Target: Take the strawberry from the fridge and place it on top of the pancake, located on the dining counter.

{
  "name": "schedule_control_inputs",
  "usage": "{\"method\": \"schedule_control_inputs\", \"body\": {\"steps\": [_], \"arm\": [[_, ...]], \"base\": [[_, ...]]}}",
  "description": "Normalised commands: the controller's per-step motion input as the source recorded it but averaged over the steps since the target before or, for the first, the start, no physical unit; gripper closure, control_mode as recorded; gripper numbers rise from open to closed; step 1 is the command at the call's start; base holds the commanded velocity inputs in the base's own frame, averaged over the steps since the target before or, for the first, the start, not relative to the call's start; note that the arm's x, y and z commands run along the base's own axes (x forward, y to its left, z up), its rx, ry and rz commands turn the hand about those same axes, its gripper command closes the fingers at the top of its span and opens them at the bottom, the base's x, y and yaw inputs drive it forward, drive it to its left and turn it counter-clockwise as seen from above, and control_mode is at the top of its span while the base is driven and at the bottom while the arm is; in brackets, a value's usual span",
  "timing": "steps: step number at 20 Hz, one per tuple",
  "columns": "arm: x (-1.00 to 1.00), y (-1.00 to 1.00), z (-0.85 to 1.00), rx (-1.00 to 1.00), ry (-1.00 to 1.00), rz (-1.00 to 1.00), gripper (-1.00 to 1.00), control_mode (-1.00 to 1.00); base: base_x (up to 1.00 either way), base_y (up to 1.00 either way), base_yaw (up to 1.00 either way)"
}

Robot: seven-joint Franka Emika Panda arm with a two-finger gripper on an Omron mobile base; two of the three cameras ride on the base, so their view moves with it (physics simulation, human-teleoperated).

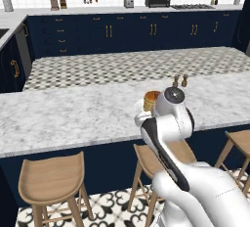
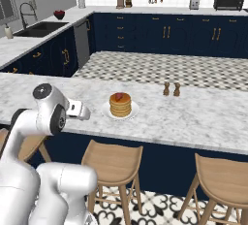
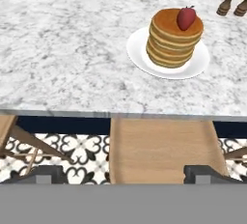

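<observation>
The strawberry (image 3: 186,18) rests on top of the pancake (image 3: 171,42) stack, toward its far right edge, free of any grip. The stack stands on a white plate (image 3: 140,54) on the dining counter (image 3: 62,49). From the right base view the strawberry (image 2: 118,96) shows as a red spot on the pancake (image 2: 120,105). The left base view has the pancake (image 1: 152,101) half hidden behind my arm. My gripper (image 3: 125,175) is open and empty, drawn back off the counter's near edge above a stool, its fingertips (image 3: 208,172) wide apart. The fridge is out of view.
Two small brown shakers (image 2: 171,89) stand on the dining counter (image 2: 193,117) right of the plate. Wooden stools (image 2: 114,158) line the counter's near side, one (image 3: 159,146) directly under my hand. Navy cabinets and a sink (image 2: 41,27) lie beyond.
</observation>
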Motion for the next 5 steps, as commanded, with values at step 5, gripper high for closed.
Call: {"method": "schedule_control_inputs", "body": {"steps": [5], "arm": [[-0.69, 0.27, -0.02, -0.03, -0.01, 0.07, -1.00, -1.00]], "base": [[0.00, 0.00, 0.00]]}}
